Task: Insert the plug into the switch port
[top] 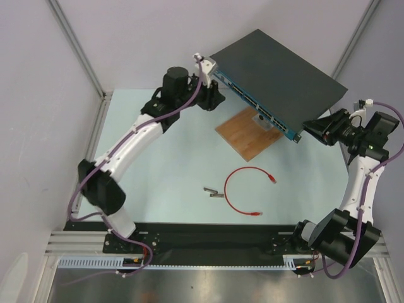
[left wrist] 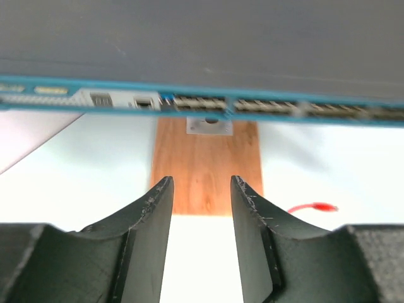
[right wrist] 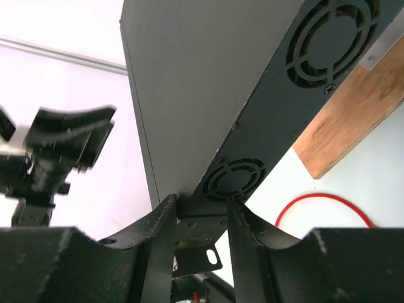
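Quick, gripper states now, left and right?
Left gripper: open, jaws empty.
Right gripper: jaws straddle the corner bracket of the switch; clamped or not cannot be told.

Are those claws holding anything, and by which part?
The right gripper straddles the switch at its end corner, by the mounting bracket; whether it grips cannot be told. The left gripper is open, holding nothing.

The left arm (top: 136,142) stretches from its base far up and to the right, and the left tool (left wrist: 201,189) is held level with its fingers (left wrist: 154,208) partly open. The right arm (top: 356,183) rises from its base and bends at the wrist, so the right tool (right wrist: 201,205) points leftward. Its fingers (right wrist: 246,221) stand about as far apart, but whether they grip cannot be told.
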You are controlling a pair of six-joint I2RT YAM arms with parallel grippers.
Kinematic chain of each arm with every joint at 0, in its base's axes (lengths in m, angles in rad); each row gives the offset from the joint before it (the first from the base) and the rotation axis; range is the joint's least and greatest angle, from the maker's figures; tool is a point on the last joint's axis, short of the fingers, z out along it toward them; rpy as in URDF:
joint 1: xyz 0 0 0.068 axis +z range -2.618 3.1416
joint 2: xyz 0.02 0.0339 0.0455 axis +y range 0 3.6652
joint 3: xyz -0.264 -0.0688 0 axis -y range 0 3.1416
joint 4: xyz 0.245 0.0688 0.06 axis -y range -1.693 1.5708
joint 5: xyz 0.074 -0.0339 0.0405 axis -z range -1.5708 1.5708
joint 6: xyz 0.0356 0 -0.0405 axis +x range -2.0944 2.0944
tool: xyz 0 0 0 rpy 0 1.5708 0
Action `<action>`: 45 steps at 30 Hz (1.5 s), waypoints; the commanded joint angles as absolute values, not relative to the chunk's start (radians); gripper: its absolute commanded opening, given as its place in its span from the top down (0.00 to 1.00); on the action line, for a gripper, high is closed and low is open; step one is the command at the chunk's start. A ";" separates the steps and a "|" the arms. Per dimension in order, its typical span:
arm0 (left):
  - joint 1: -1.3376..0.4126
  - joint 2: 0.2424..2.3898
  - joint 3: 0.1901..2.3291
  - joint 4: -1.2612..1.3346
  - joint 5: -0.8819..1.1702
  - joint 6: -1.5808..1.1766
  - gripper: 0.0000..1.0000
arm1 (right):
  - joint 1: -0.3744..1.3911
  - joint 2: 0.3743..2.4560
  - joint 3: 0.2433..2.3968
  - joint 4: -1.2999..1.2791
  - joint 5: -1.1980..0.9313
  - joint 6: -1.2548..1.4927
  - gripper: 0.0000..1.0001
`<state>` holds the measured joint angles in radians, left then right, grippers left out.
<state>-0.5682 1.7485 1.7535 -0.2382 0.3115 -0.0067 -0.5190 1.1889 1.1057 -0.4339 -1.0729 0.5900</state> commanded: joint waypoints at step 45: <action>-0.523 1.427 1.391 -0.187 0.457 -0.035 0.44 | -0.402 1.262 0.781 0.514 -1.042 1.091 0.27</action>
